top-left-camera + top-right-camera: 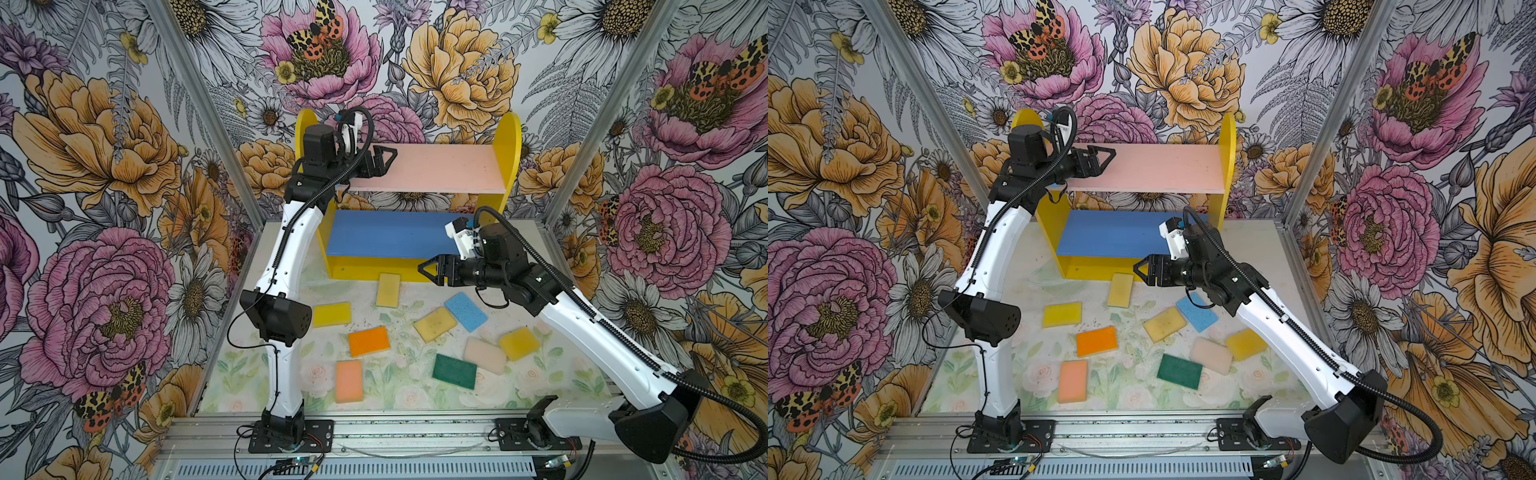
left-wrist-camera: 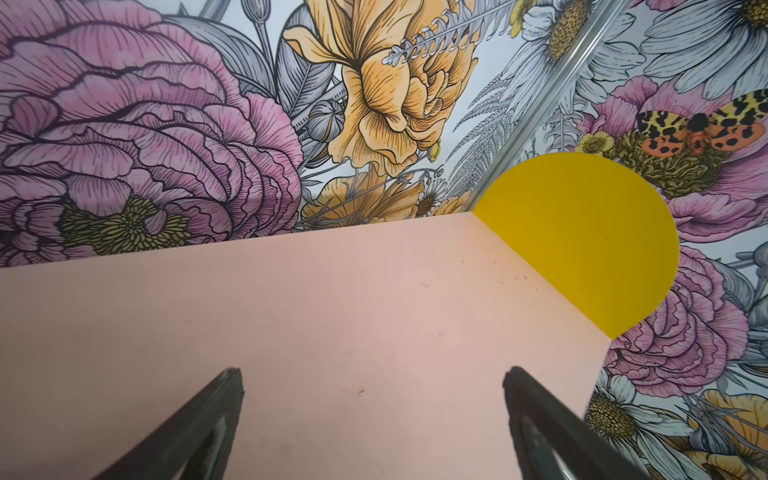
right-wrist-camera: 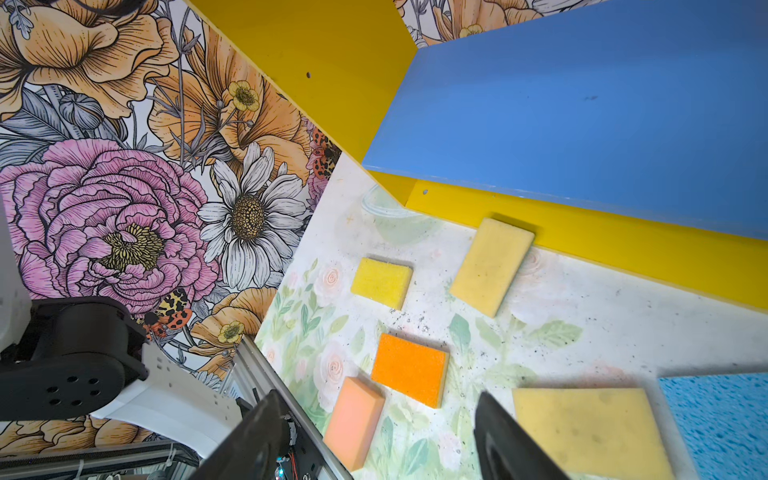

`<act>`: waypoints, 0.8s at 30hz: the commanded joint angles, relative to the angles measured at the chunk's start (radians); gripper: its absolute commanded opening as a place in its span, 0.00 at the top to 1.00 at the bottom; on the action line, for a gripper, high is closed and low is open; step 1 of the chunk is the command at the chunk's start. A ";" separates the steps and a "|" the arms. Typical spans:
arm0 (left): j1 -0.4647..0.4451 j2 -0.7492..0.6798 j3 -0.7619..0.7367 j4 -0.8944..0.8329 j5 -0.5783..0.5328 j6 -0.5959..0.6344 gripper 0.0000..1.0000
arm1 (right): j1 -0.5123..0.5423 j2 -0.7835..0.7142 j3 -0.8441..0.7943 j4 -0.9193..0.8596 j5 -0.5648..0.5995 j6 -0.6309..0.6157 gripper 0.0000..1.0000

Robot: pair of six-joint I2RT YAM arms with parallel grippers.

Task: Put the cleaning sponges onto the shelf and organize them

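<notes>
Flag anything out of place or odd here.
The flat foam sponges lie scattered at mixed angles on the floral tabletop, none on the two-tier wooden shelf. Dark specks litter the tabletop around them. Nothing looks damaged.

The shelf [image 1: 509,158] stands upright at 12 o'clock — pink board [image 1: 436,166] over blue board [image 1: 382,232]. Nine sponges [image 1: 435,324] lie flat, scattered before it: peach sponge [image 1: 348,381] at 7, green sponge [image 1: 454,371] at 5, blue sponge [image 1: 465,311] at 2.
</notes>
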 commanded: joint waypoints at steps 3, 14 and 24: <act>0.024 0.042 0.038 -0.047 -0.066 0.018 0.01 | -0.003 0.002 -0.012 0.026 -0.020 -0.002 0.25; 0.026 0.057 0.047 0.069 -0.029 -0.031 0.01 | -0.003 0.012 -0.012 0.026 -0.030 0.015 0.25; 0.010 0.034 0.025 0.181 0.063 -0.107 0.01 | -0.003 -0.039 -0.028 0.024 -0.007 0.035 0.26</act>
